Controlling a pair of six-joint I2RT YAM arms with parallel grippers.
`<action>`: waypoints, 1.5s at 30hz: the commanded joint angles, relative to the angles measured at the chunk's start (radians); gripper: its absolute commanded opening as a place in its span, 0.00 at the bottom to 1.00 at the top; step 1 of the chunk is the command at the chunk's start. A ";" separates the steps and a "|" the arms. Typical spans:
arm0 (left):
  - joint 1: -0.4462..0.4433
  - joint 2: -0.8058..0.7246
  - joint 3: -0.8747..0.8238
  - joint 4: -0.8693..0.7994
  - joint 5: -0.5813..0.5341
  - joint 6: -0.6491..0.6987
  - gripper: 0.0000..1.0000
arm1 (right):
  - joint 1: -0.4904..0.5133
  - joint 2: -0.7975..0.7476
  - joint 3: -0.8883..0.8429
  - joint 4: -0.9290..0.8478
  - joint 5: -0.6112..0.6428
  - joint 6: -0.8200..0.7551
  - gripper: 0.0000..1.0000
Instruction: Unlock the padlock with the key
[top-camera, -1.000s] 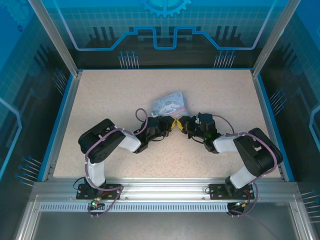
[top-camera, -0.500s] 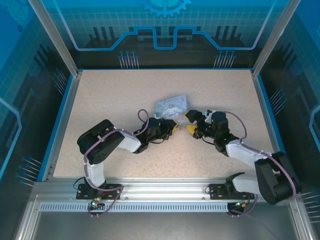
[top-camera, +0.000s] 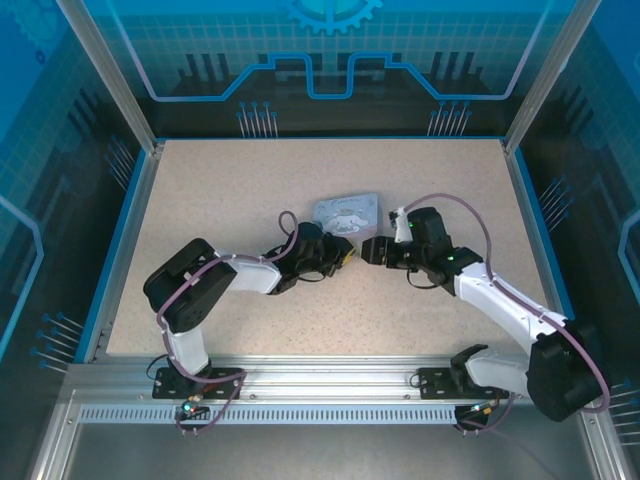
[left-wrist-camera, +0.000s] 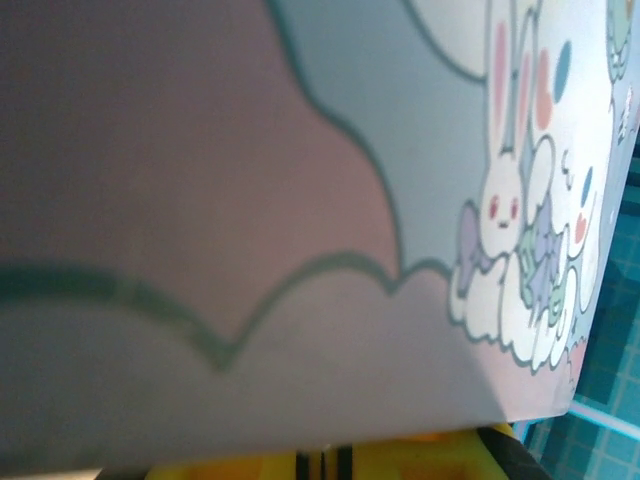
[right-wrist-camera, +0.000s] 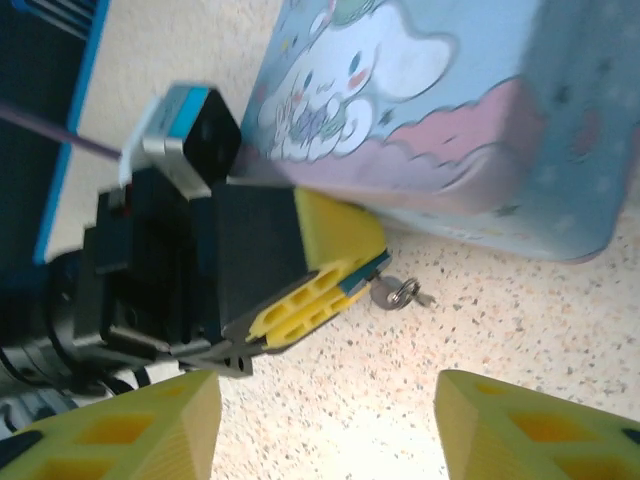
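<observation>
A: Where is the padlock (right-wrist-camera: 385, 291)?

B: Just beside the tin (right-wrist-camera: 450, 130), off its lower side wall, with a thin strip of speckled table (right-wrist-camera: 520, 340) showing between the two. It sits right at the tip of the left gripper (right-wrist-camera: 362, 277).

A: Is it held?

B: The yellow fingers (right-wrist-camera: 320, 290) are pressed together with the dark body pinched at their ends, so the gripper looks clamped on it. I can't tell whether it rests on the table or hangs just above.

A: Which way does it lie?

B: Its long axis runs roughly along the tin's side wall. The dark round body is at the fingertip end. A pale looped bit (right-wrist-camera: 411, 293) sticks out of the other end, pointing away from the left gripper. It is too small to say what that bit is.

A: And the right gripper (right-wrist-camera: 325, 425)?

B: Its fingers are wide apart with nothing between them, and it faces the padlock from the side away from the tin. In the top view the two gripper heads face each other just in front of the tin's near edge, close but apart.
</observation>
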 joint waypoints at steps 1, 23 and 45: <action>0.016 -0.039 0.047 -0.161 0.059 0.037 0.00 | 0.079 0.039 0.038 -0.111 0.076 -0.260 0.52; 0.026 -0.026 0.147 -0.303 0.137 0.092 0.00 | 0.118 0.220 0.044 0.042 0.170 -0.330 0.43; 0.025 -0.017 0.145 -0.296 0.148 0.093 0.00 | 0.108 0.312 0.119 0.062 0.168 -0.325 0.35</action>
